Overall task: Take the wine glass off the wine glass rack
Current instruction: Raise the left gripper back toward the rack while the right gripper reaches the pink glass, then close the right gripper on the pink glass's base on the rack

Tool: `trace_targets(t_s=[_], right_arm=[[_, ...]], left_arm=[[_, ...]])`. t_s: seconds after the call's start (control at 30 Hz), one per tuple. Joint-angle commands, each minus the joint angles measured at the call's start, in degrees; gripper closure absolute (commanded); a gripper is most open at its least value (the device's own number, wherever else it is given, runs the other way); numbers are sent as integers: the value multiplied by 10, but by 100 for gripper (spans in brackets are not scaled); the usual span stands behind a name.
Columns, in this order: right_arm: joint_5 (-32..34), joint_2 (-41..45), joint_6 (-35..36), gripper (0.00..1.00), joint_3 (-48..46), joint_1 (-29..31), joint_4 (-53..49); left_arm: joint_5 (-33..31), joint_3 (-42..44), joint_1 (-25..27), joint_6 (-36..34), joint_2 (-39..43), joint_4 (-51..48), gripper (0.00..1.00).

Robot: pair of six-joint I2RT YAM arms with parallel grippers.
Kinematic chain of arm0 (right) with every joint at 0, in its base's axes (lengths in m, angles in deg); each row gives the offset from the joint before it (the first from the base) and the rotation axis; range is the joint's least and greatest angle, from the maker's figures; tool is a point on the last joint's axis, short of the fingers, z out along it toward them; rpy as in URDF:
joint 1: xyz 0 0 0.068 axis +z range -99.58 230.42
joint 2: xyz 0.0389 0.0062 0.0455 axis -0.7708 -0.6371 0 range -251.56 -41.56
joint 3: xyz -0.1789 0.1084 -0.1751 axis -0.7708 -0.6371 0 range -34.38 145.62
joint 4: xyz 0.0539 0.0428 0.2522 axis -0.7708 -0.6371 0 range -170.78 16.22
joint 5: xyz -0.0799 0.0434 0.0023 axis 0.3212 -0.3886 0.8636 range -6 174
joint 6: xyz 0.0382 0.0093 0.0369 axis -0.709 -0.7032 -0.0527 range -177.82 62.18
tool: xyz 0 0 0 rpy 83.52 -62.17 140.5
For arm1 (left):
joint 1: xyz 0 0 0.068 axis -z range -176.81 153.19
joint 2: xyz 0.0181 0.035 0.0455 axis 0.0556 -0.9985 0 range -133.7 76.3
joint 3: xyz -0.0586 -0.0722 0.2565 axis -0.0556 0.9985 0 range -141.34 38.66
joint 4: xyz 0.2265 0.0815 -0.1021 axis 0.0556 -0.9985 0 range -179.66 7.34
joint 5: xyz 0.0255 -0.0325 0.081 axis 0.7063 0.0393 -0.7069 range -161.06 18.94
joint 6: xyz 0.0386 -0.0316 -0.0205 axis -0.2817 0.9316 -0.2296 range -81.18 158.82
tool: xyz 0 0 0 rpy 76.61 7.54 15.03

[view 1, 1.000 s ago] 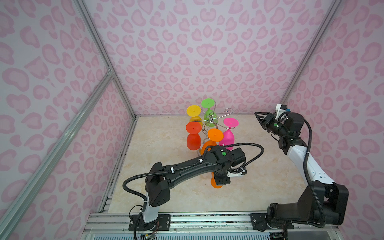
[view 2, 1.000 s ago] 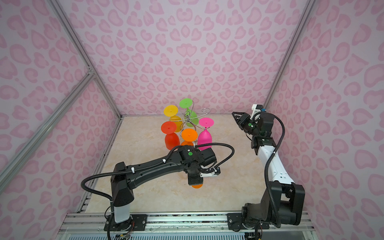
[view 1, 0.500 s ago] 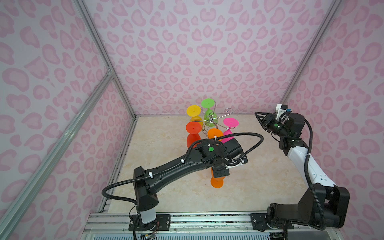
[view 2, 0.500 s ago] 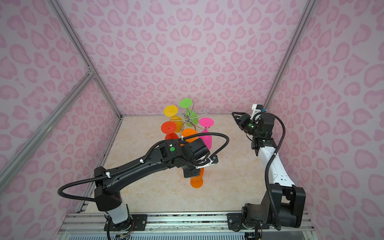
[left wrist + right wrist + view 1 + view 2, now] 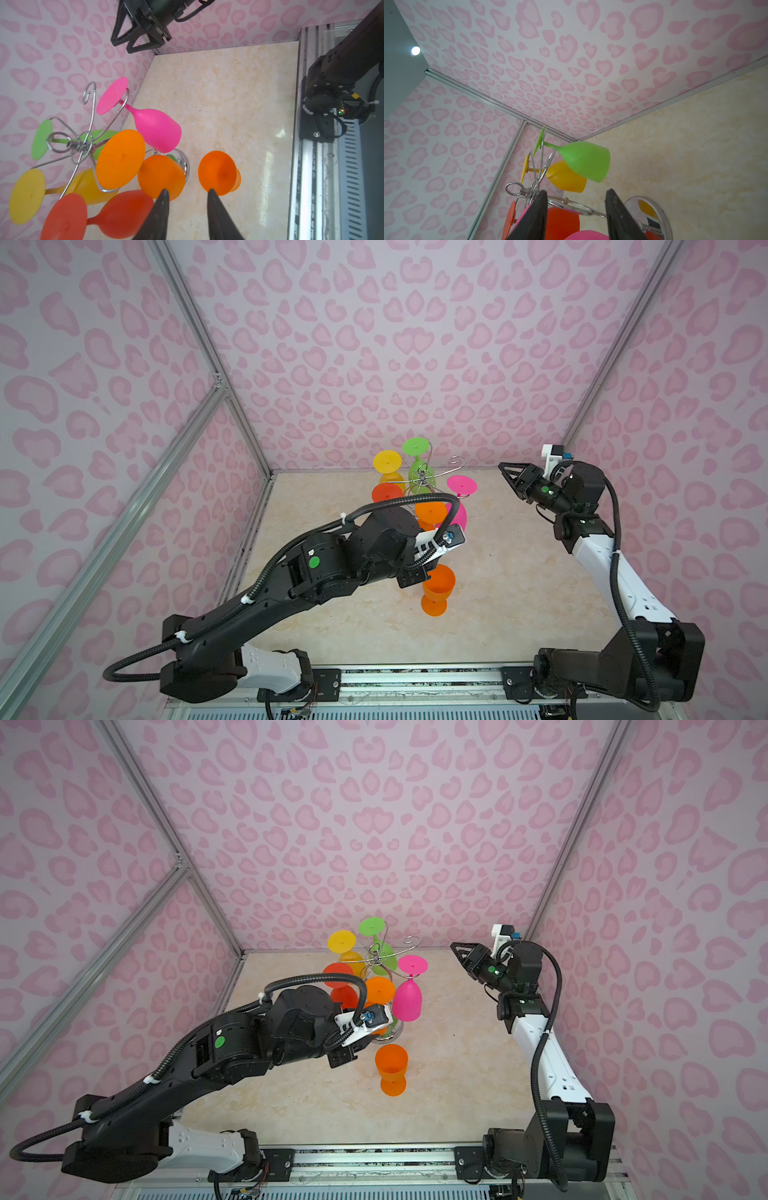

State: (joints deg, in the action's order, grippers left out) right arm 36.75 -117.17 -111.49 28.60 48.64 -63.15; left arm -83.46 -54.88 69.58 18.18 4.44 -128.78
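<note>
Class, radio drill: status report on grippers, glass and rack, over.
Both open and empty: left gripper beside orange wine glass, right gripper raised beside wine glass rack. Glass upright on table, off rack. Watch the hanging orange glass close to left gripper.

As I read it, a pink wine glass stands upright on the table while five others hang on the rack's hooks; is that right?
Not quite: the upright glass on the table is orange, as both top views show; the pink glass hangs on the rack among the five.

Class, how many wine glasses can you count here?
6. Five hang on the rack: yellow, green, red, orange, pink. A loose orange glass stands upright on the table.
</note>
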Motion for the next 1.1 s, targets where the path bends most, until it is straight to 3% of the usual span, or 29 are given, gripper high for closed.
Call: trace_targets(t_s=[0.0,0.07,0.1,0.17,0.2,0.37,0.53,0.7,1.07], right_arm=[[-17,5,10,54,9,25,-15],[-17,6,12,53,13,42,-22],[-19,6,13,53,15,48,-25],[-21,6,16,53,15,58,-31],[-20,9,17,53,16,60,-34],[-22,12,15,53,15,72,-40],[-17,15,11,55,14,94,-43],[-14,14,15,57,15,108,-57],[-13,23,12,65,6,115,-58]], left_arm=[[-99,47,-18,10,54,174,60],[-111,77,-54,34,87,216,56],[-113,90,-73,47,98,232,49],[-108,114,-122,78,121,258,22],[-107,122,-145,93,129,268,17],[-85,161,-258,158,151,307,16],[-49,203,-331,209,154,334,16],[-27,212,-371,238,141,339,17],[5,225,-406,265,121,350,17]])
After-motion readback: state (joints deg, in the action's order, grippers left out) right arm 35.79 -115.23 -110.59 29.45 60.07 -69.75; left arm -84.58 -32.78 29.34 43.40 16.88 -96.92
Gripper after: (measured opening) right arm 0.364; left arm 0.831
